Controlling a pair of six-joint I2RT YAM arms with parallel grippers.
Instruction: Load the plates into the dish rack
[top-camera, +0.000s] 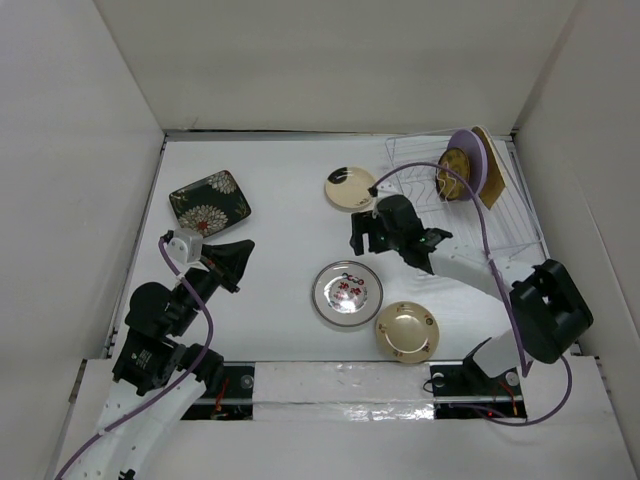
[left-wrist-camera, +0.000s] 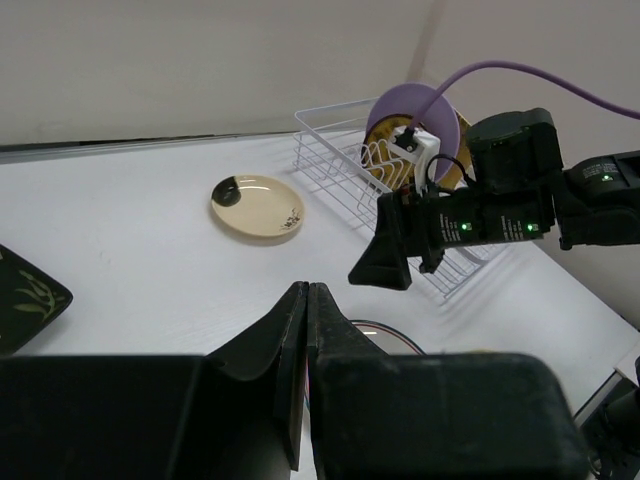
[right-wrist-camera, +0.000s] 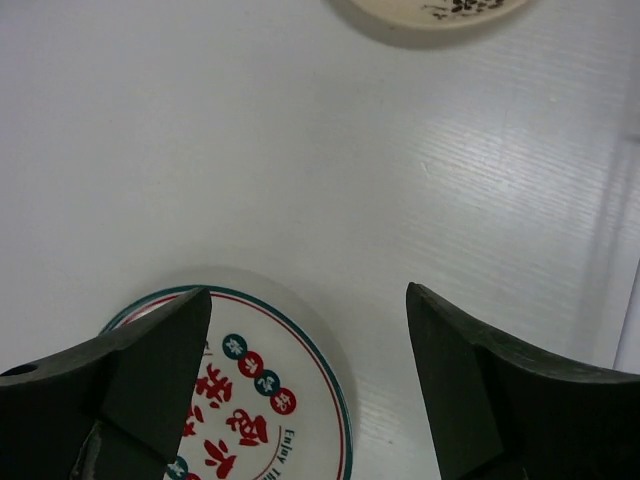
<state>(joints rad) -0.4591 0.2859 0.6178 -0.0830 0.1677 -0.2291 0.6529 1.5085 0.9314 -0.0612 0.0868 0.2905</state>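
Note:
The white wire dish rack (top-camera: 515, 215) stands at the back right and holds a lilac round plate (top-camera: 468, 160) and a yellow ribbed plate (top-camera: 452, 175) upright. On the table lie a black floral square plate (top-camera: 210, 201), a cream plate with a dark mark (top-camera: 350, 188), a red-patterned white-rimmed plate (top-camera: 346, 293) and a tan round plate (top-camera: 407, 331). My right gripper (right-wrist-camera: 310, 300) is open and empty above the far edge of the red-patterned plate (right-wrist-camera: 270, 400). My left gripper (left-wrist-camera: 305, 288) is shut and empty, near the black plate.
White walls close in the table on three sides. A brown flat piece (top-camera: 490, 170) leans in the rack behind the lilac plate. The right arm's purple cable (top-camera: 485, 230) loops over the rack's near side. The cream plate (left-wrist-camera: 256, 207) lies left of the rack (left-wrist-camera: 330, 160).

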